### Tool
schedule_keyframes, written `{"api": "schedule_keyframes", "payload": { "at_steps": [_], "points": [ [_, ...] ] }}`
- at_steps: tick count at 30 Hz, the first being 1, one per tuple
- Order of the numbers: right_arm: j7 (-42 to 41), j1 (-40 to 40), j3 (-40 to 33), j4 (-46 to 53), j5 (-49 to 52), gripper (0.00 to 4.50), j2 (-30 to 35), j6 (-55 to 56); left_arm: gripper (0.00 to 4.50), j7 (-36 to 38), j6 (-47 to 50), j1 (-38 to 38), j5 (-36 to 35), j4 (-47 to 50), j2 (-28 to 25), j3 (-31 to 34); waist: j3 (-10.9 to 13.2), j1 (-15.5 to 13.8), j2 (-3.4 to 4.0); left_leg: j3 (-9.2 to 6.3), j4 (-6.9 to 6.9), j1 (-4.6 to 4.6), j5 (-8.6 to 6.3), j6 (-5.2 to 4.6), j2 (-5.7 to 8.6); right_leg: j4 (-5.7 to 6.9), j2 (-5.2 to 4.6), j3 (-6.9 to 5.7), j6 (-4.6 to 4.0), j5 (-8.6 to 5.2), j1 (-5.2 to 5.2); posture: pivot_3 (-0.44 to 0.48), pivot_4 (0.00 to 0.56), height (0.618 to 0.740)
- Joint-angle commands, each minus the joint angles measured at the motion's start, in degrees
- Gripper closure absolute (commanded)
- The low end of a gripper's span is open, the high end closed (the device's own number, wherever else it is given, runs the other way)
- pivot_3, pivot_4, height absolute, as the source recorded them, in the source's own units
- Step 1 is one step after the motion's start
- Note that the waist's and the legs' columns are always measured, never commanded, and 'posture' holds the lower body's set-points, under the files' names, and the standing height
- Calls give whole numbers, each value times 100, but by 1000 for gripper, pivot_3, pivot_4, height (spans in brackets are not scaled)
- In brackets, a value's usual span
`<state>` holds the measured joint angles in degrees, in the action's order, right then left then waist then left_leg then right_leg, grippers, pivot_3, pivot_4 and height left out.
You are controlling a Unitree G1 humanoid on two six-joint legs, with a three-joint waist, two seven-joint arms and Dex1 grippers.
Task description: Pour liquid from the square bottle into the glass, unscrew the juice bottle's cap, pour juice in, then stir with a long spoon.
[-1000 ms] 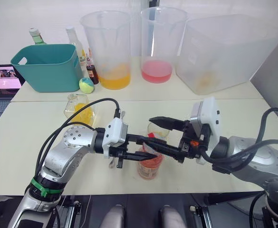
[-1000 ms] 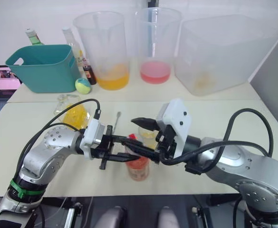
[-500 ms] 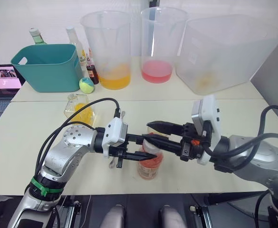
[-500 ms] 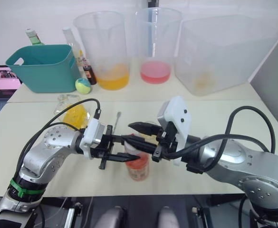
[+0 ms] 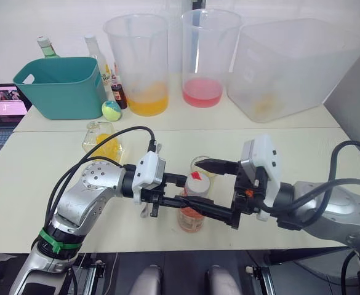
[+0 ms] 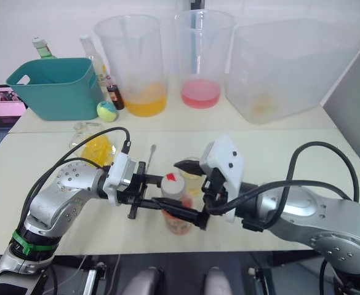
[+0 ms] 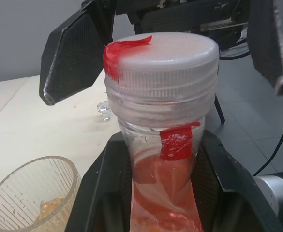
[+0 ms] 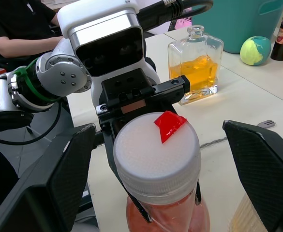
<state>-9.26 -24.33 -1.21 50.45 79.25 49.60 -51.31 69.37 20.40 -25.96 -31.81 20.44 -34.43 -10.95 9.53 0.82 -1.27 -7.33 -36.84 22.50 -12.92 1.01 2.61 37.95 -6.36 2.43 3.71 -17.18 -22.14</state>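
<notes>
Near the front edge of the surface (image 5: 38, 203), the left hand (image 5: 167, 195) clamps the neck of the juice bottle (image 5: 192, 212), slim, clear, pink inside. The right hand (image 5: 213, 187) is spread wide around the juice bottle's cap (image 5: 196, 182), white with a red mark, not touching. If it closes off-centre, the bottle could tip and hit the glass (image 5: 203, 166) just behind. Farther left stands the square bottle (image 5: 103, 141), holding yellow liquid.

Right gripper (image 5: 209, 187) rotated and lowered since 1 s ago, its 2 fingers now spread wide on either side of the cap (image 5: 197, 182), one above near the glass (image 5: 202, 165), one below, cap now uncovered
</notes>
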Motion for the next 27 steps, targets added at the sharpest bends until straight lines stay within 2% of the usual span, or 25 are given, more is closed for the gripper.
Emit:
{"api": "schedule_keyframes", "payload": {
  "at_steps": [1, 6, 8, 13, 17, 19, 21, 24, 27],
  "points": [
    [73, 6, -37, 96, -73, 583, -74, 207, 3300, 92, 147, 19, 69, -46, -108, -112, 0, 0, 0, 0, 0, 0, 0, 0, 0, 0, 0, 0, 0, 0, 0, 0, 150, 738],
    [132, 10, 12, 74, -183, 2261, -155, 240, 3300, 101, 185, -3, 68, -38, -116, -106, 0, 1, 0, 0, 0, 0, 0, 0, 0, 0, 0, 0, 0, 0, 0, 0, 150, 738],
    [115, 2, 23, 51, -240, 2745, -178, 250, 3300, 107, 199, -19, 69, -45, -119, -101, 0, 1, 0, 0, 0, 0, 0, 0, 0, 0, 1, 0, 0, 0, 0, 0, 150, 738],
    [-308, -42, 76, -83, -478, 2745, -284, 324, 3300, 112, 195, -43, 89, -73, -116, -107, 0, 3, 0, 0, 0, 0, 0, 0, -1, 0, 2, 0, 0, 0, 0, 0, 150, 738],
    [-1961, -237, 351, -491, -1055, 2745, -231, 489, 3300, 116, 173, -100, 123, -144, -81, -135, 0, 13, 0, 2, 0, -2, 0, 0, -2, -2, 4, 0, 0, 0, 0, 0, 150, 738],
    [-3451, -664, 720, -1072, -1383, 2745, -82, 520, 3300, 141, 152, -149, 140, -212, -53, -152, 0, 24, 0, 4, -1, -3, 0, 0, -6, -1, 8, 0, 0, 0, 2, 0, 150, 738],
    [-5198, -1370, 1321, -1780, -1949, 2745, 65, 664, 3300, 234, 101, -200, 160, -303, -41, -175, 1, 39, 2, 11, -1, -9, 0, 0, -11, -4, 12, 2, 0, 0, 6, 0, 150, 738],
    [-7138, -2373, 2160, -2744, -2813, 2745, -86, 1074, 3300, 319, 93, -213, 159, -333, -61, -191, 1, 49, 3, 12, 1, -10, -1, -1, -18, -9, 18, -1, 1, -1, 7, 0, 150, 738],
    [-8186, -3093, 2796, -3602, -3605, 2745, -456, 1584, 3300, 326, 102, -197, 166, -322, -99, -176, 1, 57, 3, 12, 1, -9, -6, -9, -20, -8, 18, -2, 0, -1, 3, 0, 150, 738]
  ]
}}
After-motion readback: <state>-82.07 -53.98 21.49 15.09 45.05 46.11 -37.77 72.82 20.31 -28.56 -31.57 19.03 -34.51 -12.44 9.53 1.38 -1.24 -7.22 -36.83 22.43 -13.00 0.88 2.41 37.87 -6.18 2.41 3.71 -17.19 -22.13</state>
